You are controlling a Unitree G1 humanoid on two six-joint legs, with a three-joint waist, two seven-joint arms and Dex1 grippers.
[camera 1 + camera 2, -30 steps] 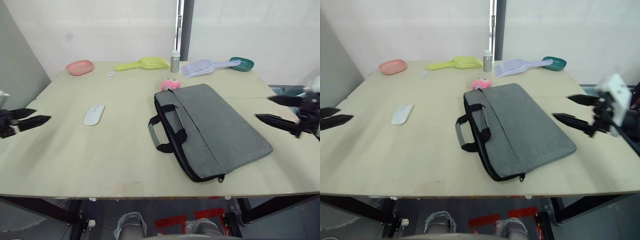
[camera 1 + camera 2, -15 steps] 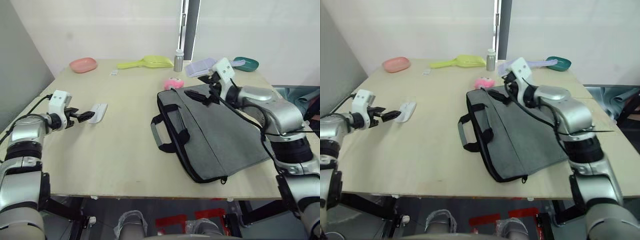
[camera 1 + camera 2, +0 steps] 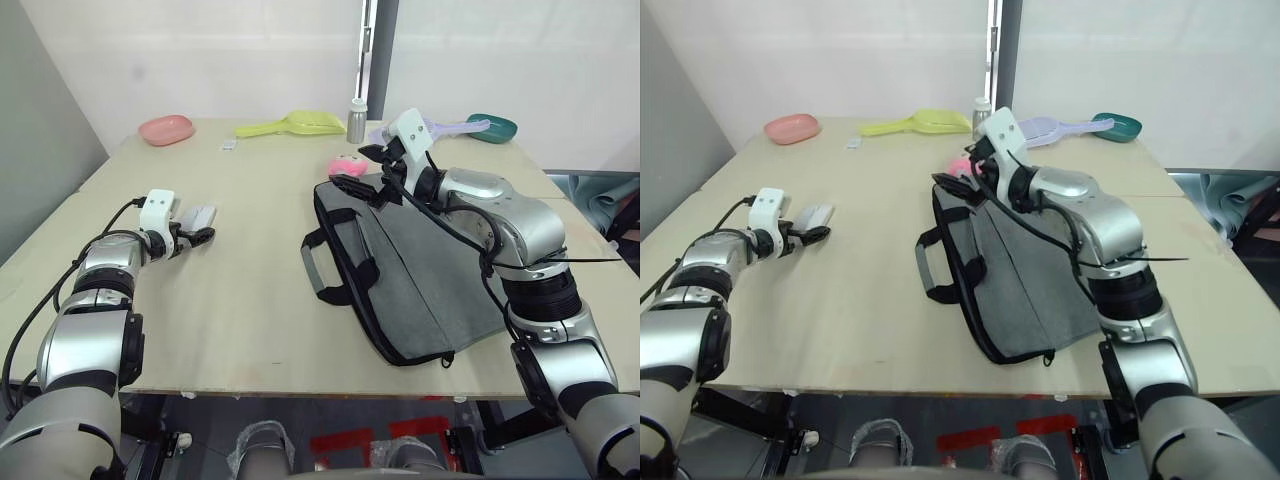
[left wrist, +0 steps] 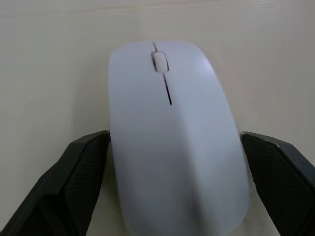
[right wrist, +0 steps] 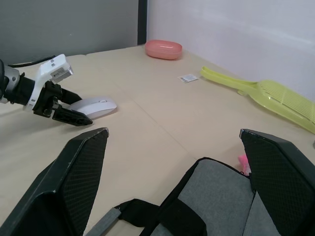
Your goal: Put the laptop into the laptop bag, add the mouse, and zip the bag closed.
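Observation:
The white mouse (image 3: 200,214) lies on the table's left half. My left gripper (image 3: 200,230) is open around it, and its black fingers (image 4: 81,182) flank the mouse's two sides in the left wrist view. The grey laptop bag (image 3: 430,270) lies flat right of centre, its black handles (image 3: 335,265) pointing left. My right gripper (image 3: 352,167) hovers open over the bag's far left corner with nothing between its fingers. The laptop is out of view.
A pink plush toy (image 3: 348,164) sits just behind the bag's far corner. Along the far edge stand a pink dish (image 3: 165,129), a yellow scoop (image 3: 290,126), a metal bottle (image 3: 357,120), a lavender scoop (image 3: 440,128) and a teal bowl (image 3: 492,128).
Both arms have swung in from the table's sides. The left gripper has reached the mouse and now straddles it; the right gripper has moved left to the bag's far corner.

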